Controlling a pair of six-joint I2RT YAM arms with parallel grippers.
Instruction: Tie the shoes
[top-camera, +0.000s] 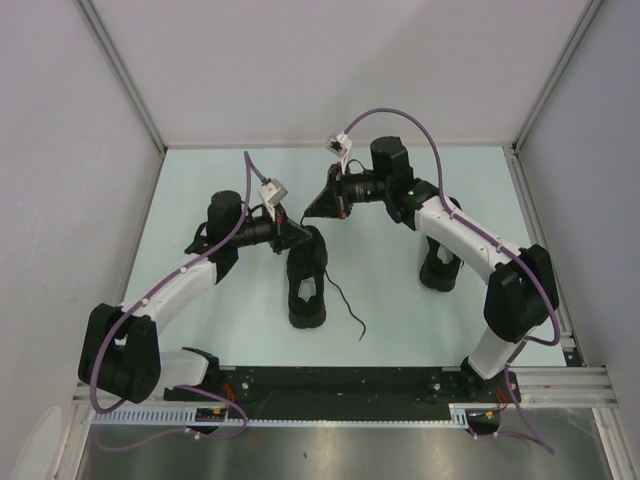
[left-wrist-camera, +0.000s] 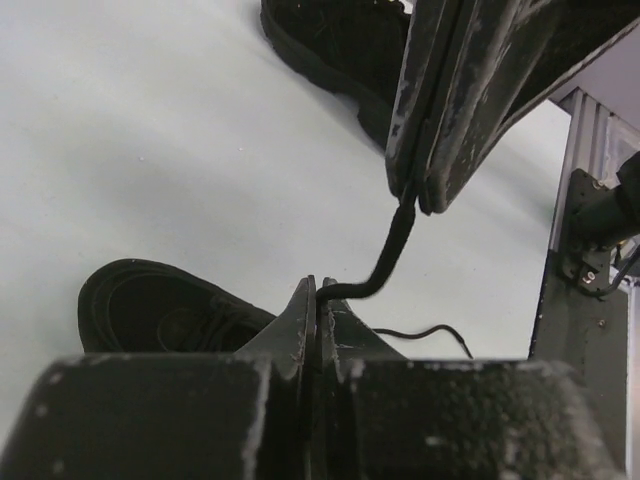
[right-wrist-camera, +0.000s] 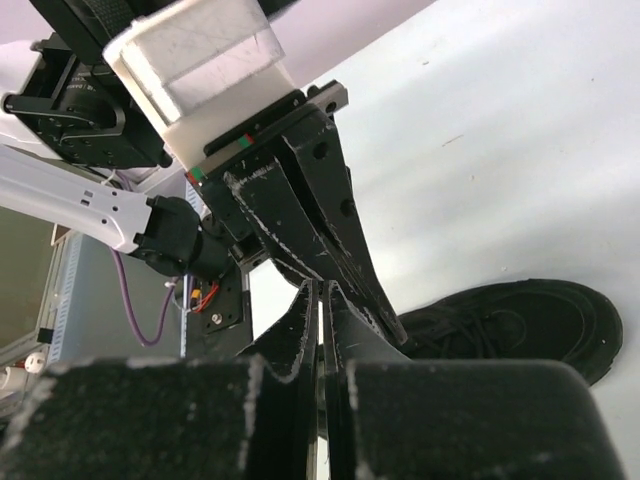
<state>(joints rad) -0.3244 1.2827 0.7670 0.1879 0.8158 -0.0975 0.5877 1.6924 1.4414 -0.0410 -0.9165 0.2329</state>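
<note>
The black shoe (top-camera: 307, 285) lies on the pale table, heel toward the near edge. It also shows in the left wrist view (left-wrist-camera: 140, 305) and the right wrist view (right-wrist-camera: 520, 320). My left gripper (top-camera: 297, 236) is above the shoe's toe end, and its own view shows it (left-wrist-camera: 320, 288) shut on a thin black lace (left-wrist-camera: 390, 255). The lace runs up to my right gripper (left-wrist-camera: 412, 200), which is shut on its other part. The right gripper (top-camera: 312, 208) hovers just beyond the left one, tip to tip (right-wrist-camera: 322, 285). A second lace (top-camera: 350, 305) trails loose to the right.
A black shoe-like object (top-camera: 440, 265) sits under the right forearm and shows at the top of the left wrist view (left-wrist-camera: 330, 45). White walls enclose the table (top-camera: 200, 180). The metal rail (top-camera: 560, 380) and the arm bases line the near edge.
</note>
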